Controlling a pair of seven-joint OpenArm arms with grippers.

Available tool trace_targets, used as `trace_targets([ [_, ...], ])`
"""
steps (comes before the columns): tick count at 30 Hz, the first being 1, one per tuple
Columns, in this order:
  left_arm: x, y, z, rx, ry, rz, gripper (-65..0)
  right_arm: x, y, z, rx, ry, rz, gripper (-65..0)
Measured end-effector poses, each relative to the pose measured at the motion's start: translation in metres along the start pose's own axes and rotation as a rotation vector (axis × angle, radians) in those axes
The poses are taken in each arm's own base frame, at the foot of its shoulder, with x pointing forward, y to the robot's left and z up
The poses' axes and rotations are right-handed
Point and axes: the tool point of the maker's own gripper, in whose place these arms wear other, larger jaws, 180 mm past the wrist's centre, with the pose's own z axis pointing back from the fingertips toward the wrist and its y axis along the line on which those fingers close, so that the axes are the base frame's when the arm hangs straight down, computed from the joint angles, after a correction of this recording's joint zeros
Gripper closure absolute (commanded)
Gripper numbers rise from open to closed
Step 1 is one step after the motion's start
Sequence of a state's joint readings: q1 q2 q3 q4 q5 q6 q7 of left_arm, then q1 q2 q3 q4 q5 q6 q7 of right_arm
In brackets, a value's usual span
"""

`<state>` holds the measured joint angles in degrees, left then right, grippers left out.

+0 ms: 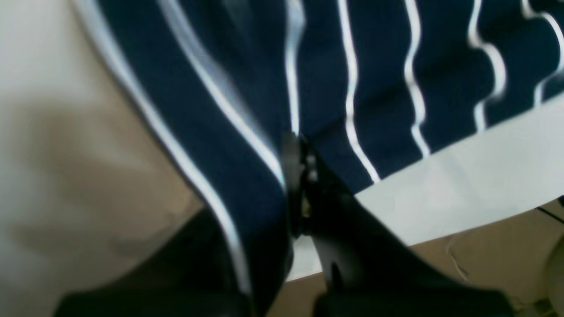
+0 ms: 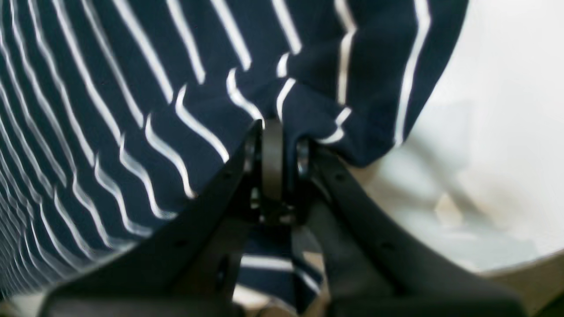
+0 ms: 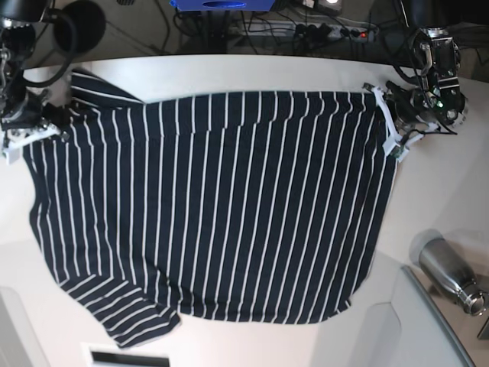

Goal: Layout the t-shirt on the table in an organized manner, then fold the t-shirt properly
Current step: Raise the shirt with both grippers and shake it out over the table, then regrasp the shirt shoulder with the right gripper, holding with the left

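The t-shirt [image 3: 221,206] lies spread nearly flat across the white worktop [image 3: 229,69], body open, one sleeve at its near-left corner, some ripples left. The left gripper [image 1: 302,145] has its jaws closed on the cloth at the shirt's far-right edge; the right gripper [image 2: 277,145] pinches a bunched corner at its far-left. Laying out looks almost finished; no fold has been made yet.

One t-shirt [image 3: 214,206] is counted on one table [image 3: 229,69], two grippers, left [image 3: 390,115] and right [image 3: 34,126], and one steel bottle [image 3: 447,271] at four o'clock.
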<state>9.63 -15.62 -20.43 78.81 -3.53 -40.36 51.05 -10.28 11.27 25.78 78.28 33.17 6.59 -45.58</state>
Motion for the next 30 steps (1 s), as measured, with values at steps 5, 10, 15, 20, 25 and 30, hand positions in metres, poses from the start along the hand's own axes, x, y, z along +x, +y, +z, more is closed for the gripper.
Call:
trace_targets([
  [5,0.003,0.004,-0.002,-0.004,-0.011,0.01,0.0,0.043,0.036,-0.015,0.049,-0.041,0.138,-0.8],
  [10,0.005,0.003,0.0,0.001,-0.015,0.003,0.0,0.05,0.051,-0.017,0.073,-0.04,0.144,-0.8],
  [15,0.02,0.005,0.004,0.017,-0.044,-0.018,0.0,0.089,0.073,-0.015,0.11,-0.108,0.143,-4.4],
  [20,0.023,0.006,0.006,0.022,-0.052,-0.021,0.0,0.08,0.071,-0.023,0.096,-0.019,0.135,-38.0],
  [25,0.022,0.005,0.005,0.02,-0.047,-0.021,0.0,0.084,0.075,-0.002,0.1,-0.084,0.181,-33.2],
  [30,0.022,0.006,0.006,0.022,-0.05,-0.02,0.0,0.053,0.058,0.043,0.078,-0.131,0.185,-32.4],
])
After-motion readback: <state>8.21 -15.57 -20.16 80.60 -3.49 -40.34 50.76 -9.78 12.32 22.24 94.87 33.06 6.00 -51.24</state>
